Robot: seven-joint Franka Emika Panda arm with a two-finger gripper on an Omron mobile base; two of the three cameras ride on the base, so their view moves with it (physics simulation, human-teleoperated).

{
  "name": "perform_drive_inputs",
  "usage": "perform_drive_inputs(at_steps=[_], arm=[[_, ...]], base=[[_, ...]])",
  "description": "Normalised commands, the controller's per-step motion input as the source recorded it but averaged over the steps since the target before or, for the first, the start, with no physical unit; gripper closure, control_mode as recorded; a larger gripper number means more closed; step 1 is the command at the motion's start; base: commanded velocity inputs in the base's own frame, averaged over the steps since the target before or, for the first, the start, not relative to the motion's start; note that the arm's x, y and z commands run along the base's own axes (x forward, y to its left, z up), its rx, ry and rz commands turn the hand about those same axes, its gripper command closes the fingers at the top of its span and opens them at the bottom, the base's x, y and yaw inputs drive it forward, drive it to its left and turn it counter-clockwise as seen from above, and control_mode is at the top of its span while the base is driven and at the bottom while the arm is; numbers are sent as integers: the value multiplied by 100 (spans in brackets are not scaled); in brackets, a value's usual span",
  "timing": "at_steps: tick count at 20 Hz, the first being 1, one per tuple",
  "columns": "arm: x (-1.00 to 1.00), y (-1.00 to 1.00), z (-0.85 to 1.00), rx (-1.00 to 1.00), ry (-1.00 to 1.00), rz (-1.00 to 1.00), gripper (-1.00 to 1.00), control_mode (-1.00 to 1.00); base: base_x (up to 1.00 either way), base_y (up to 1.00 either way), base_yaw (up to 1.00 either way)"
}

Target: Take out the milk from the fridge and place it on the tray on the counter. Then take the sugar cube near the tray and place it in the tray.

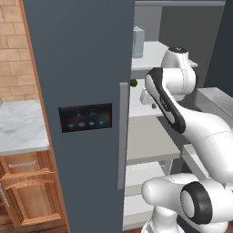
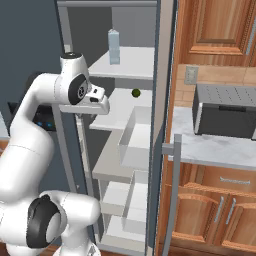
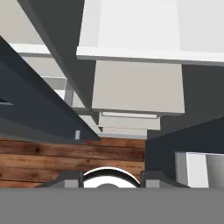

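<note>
— Why did the tall slate-grey fridge point(image 2: 35, 40) stand open?
— So the white arm could reach the small pale grey-blue gabled milk carton point(image 2: 114, 46), upright near the top shelf's front edge.
— And the gripper point(image 2: 102, 106)?
— Below that shelf, nothing visibly held; spread unclear.

A simulated kitchen in even, flat light: a tan brick wall point(image 1: 10, 50) rises above light-brown wooden cabinets point(image 1: 28, 191) with metal handles. A grey toaster oven point(image 2: 226, 110) sits below a wooden wall cupboard point(image 2: 215, 27), with a pale wall outlet point(image 2: 191, 75) just beside it and more cabinets point(image 2: 220, 210) beneath. Dark wood plank flooring point(image 3: 65, 164) lies underfoot.
</note>
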Motion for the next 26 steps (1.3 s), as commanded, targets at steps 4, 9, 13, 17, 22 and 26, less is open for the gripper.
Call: perform_drive_inputs(at_steps=[4,9,13,17,22,26], arm=[[-27,7,0,0,0,2,-100,-100],[-62,9,7,0,-11,4,-100,-100],[-67,-6,47,0,-31,7,-100,-100],[-56,-4,77,4,-34,8,-100,-100],[-12,-13,76,6,-39,12,-100,-100],[1,-27,59,4,-29,8,-100,-100]], base=[[0,0,0],[0,0,0],[0,0,0],[0,0,0],[0,0,0],[0,0,0]])
